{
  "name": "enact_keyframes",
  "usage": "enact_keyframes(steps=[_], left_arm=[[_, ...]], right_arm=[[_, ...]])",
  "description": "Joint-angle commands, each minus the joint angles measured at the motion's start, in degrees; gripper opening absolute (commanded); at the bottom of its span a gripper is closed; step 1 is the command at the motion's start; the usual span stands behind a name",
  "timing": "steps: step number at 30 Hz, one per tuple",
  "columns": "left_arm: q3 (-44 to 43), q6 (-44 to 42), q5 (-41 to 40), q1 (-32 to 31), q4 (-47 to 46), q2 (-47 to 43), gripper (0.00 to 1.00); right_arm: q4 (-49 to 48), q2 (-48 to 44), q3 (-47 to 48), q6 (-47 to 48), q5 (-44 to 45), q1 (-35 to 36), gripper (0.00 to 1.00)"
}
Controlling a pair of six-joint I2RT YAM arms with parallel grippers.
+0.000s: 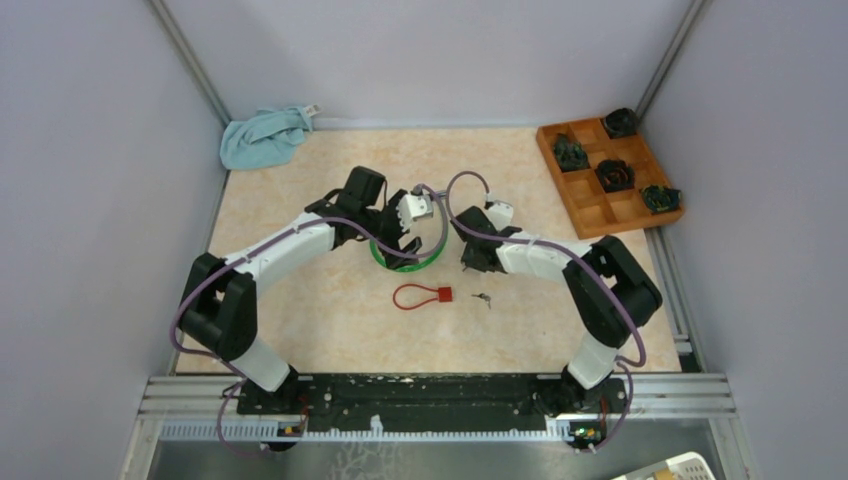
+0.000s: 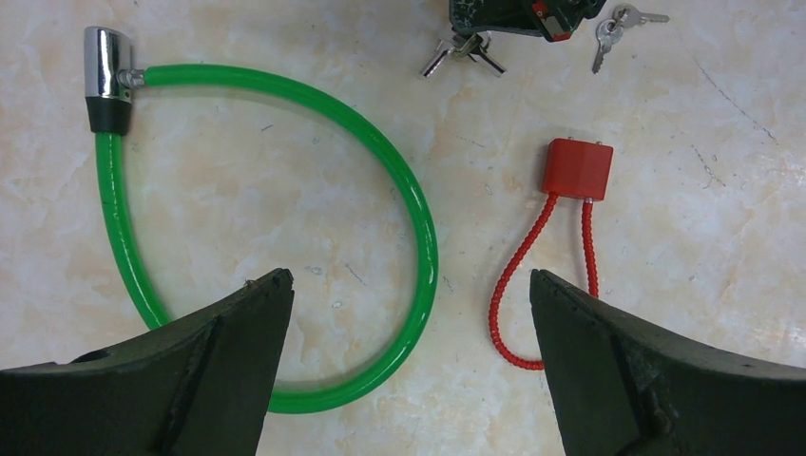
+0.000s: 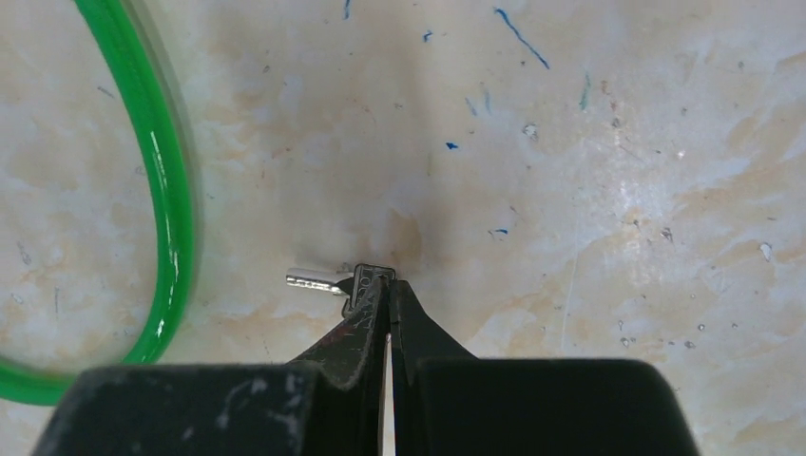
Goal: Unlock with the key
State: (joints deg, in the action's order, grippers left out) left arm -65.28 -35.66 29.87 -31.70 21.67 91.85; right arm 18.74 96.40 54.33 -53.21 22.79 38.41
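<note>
A green cable lock (image 2: 418,218) lies looped on the table, its chrome lock head (image 2: 106,66) at the upper left of the left wrist view. My left gripper (image 2: 409,285) hangs open and empty above the loop (image 1: 405,262). My right gripper (image 3: 390,290) is shut on a small silver key (image 3: 323,279), held just above the table to the right of the green cable (image 3: 166,209). In the left wrist view, that gripper (image 2: 513,11) and its key (image 2: 466,52) show at the top edge. A red cable padlock (image 2: 577,168) lies beside the green loop.
A spare pair of keys (image 2: 608,28) lies right of the red padlock (image 1: 443,295), also visible from above (image 1: 484,298). A wooden tray (image 1: 585,205) holding dark objects sits at the back right. A blue cloth (image 1: 262,137) lies at the back left. Walls enclose the table.
</note>
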Motion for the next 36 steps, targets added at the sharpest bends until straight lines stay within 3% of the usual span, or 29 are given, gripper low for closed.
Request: enact_keyframes(steps=[1,8,12,16,21,29,36], left_arm=[[0.61,-1.13,2.29,0.41,1.69,-1.32,0.99],[-0.06,-5.5,1.25,0.41,5.95,-3.08,0.99],[0.43,-8.06,1.17,0.35,7.26,-5.24,0.97],[-2.47,-10.55,1.97,0.15,11.57,-6.31,0.94],[-6.91,-7.26,5.08,0.01,15.64,-7.13,0.84],[-3.58,1.15,14.09,-0.35,14.36,-12.2,0.77],[-5.86,7.37,22.82,-0.79,14.94,-11.78,0.66]], right_arm=[[-6.26,-3.38,-0.88,8.31,-3.47,0.17,0.0],[-18.24,-10.7,-6.71,16.17,-21.3,-5.16,0.0],[-19.51,-15.07,-7.39,18.97,-27.24,-6.07,0.0],[-20.0,-17.0,-6.05,19.35,-35.87,-6.07,0.0],[-25.99,-20.8,-6.27,15.5,-47.03,-6.07,0.0],[-31.82,-25.16,-5.12,9.31,-56.09,-5.26,0.0],[-33.38,-26.57,-3.35,6.15,-54.92,-1.74,0.0]])
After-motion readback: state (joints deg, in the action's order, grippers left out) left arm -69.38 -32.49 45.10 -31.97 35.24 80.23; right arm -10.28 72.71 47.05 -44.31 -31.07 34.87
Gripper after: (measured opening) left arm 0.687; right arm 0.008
